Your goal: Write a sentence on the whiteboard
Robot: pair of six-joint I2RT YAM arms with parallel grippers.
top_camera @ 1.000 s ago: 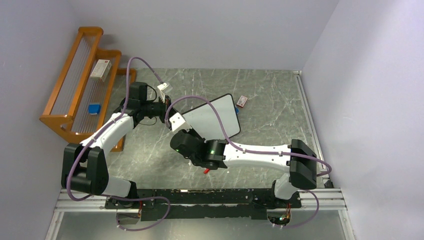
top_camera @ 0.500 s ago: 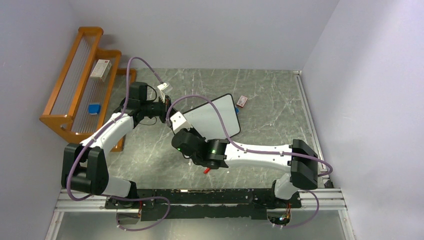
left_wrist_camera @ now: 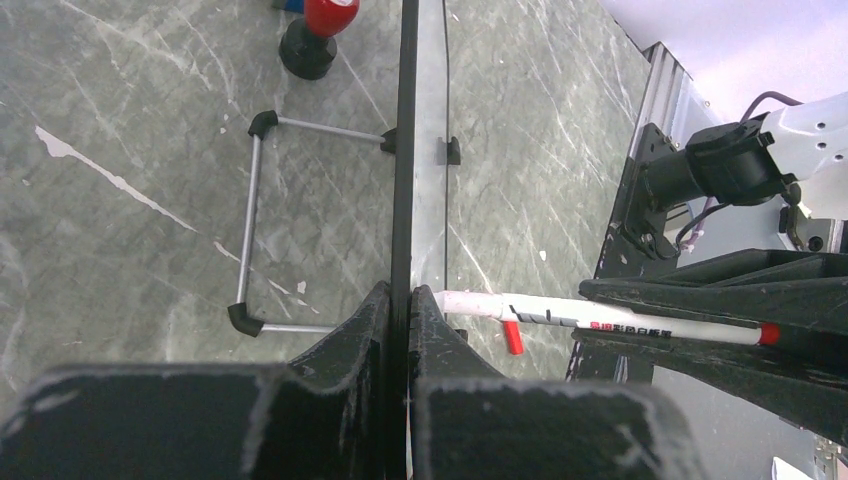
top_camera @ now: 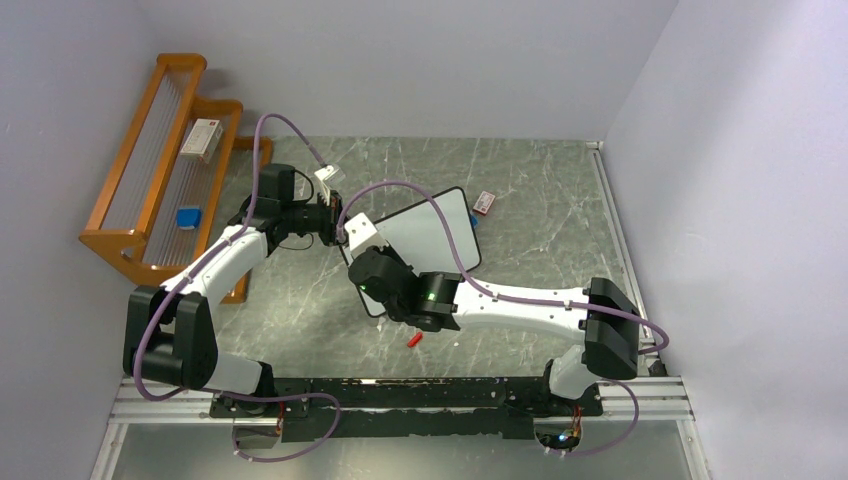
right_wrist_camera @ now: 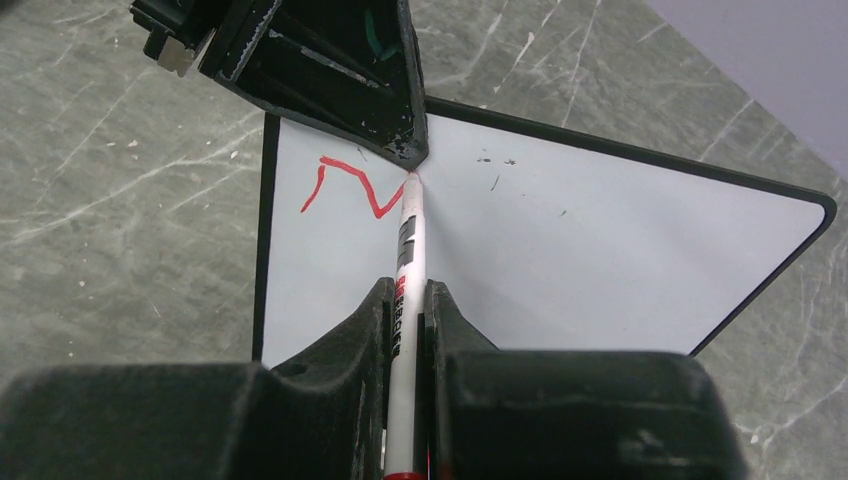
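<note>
The whiteboard (top_camera: pixel 430 235) stands tilted on its wire foot (left_wrist_camera: pixel 250 235) in the middle of the table. My left gripper (top_camera: pixel 335 225) is shut on the black frame of its top edge, near the left corner (left_wrist_camera: pixel 405 150). My right gripper (right_wrist_camera: pixel 408 290) is shut on a white marker (right_wrist_camera: pixel 408 250), and the marker's tip touches the board near that held corner, right under the left gripper's fingers (right_wrist_camera: pixel 330 60). A red zigzag stroke (right_wrist_camera: pixel 340 185) runs up to the tip. The rest of the board face (right_wrist_camera: pixel 580 250) is white with a few small specks.
A red marker cap (top_camera: pixel 412 340) lies on the table in front of the board. A small red and white item (top_camera: pixel 485 202) lies beyond the board's far right corner. A wooden rack (top_camera: pixel 150 190) at the left wall holds a box (top_camera: pixel 201 140) and a blue item (top_camera: pixel 188 216).
My right gripper has moved with the marker away from me and slightly right, closer to the left gripper at the board's corner. The left arm and the board have stayed put.
</note>
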